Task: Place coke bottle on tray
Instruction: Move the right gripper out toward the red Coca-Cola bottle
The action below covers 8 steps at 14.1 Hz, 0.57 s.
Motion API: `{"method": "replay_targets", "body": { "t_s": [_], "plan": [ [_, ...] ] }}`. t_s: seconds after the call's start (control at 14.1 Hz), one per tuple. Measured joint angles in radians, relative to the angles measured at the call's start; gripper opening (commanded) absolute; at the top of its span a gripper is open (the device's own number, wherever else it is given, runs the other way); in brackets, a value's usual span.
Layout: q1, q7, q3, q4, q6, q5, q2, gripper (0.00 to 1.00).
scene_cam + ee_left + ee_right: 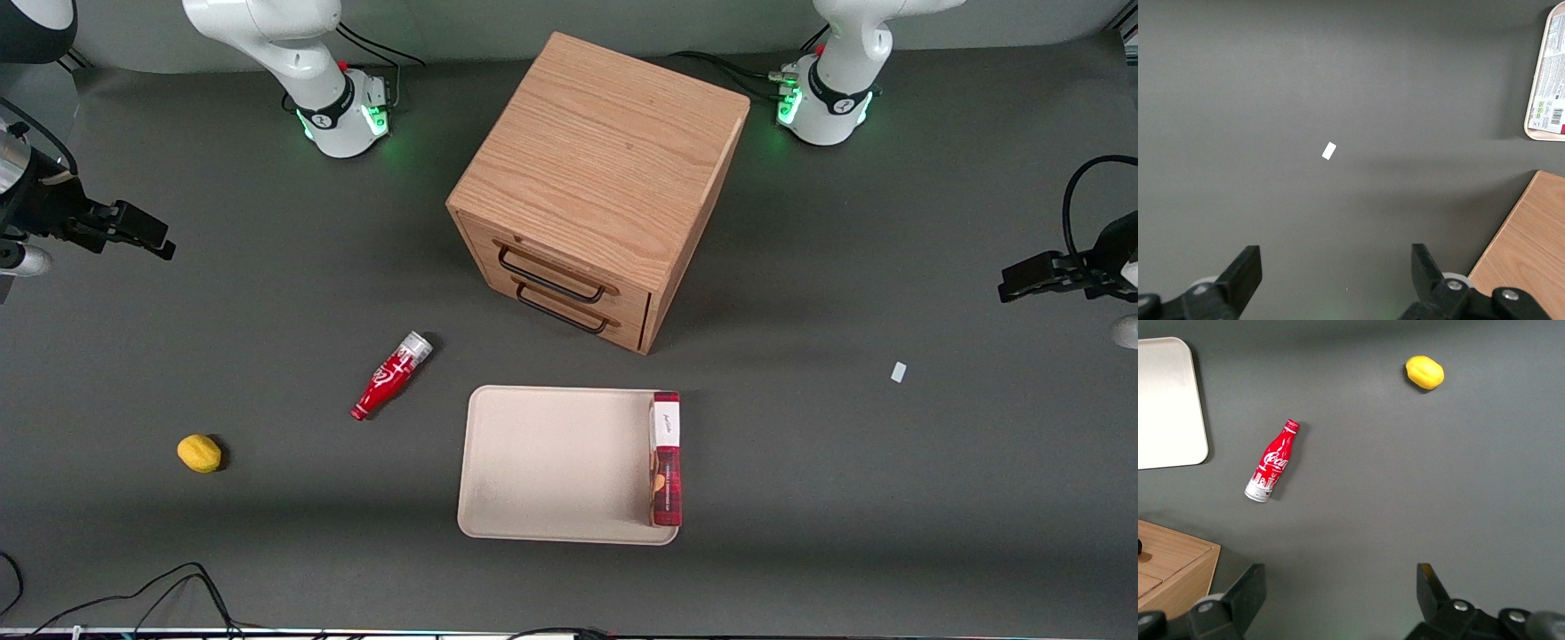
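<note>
The coke bottle (391, 375) lies on its side on the dark table, beside the beige tray (551, 462) and a little farther from the front camera, its red cap pointing toward the camera. It also shows in the right wrist view (1271, 463), as does a corner of the tray (1168, 400). My right gripper (142, 236) hangs high at the working arm's end of the table, well away from the bottle. It is open and empty (1341, 587), with bare table between its fingers.
A red rectangular box with a white end (666, 458) lies on the tray's edge. A wooden drawer cabinet (596, 191) stands farther from the camera than the tray. A yellow lemon (199, 453) lies toward the working arm's end. A small white scrap (898, 372) lies toward the parked arm's end.
</note>
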Motion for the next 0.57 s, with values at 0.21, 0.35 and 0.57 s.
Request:
{"method": "replay_targets", "body": {
  "t_s": [0.21, 0.35, 0.57],
  "plan": [
    [0.000, 0.000, 0.000, -0.002, 0.001, 0.000, 0.000, 1.00],
    [0.000, 0.000, 0.000, -0.004, 0.002, 0.000, 0.000, 1.00],
    [0.000, 0.033, 0.000, -0.020, 0.001, 0.000, 0.000, 1.00]
  ]
}}
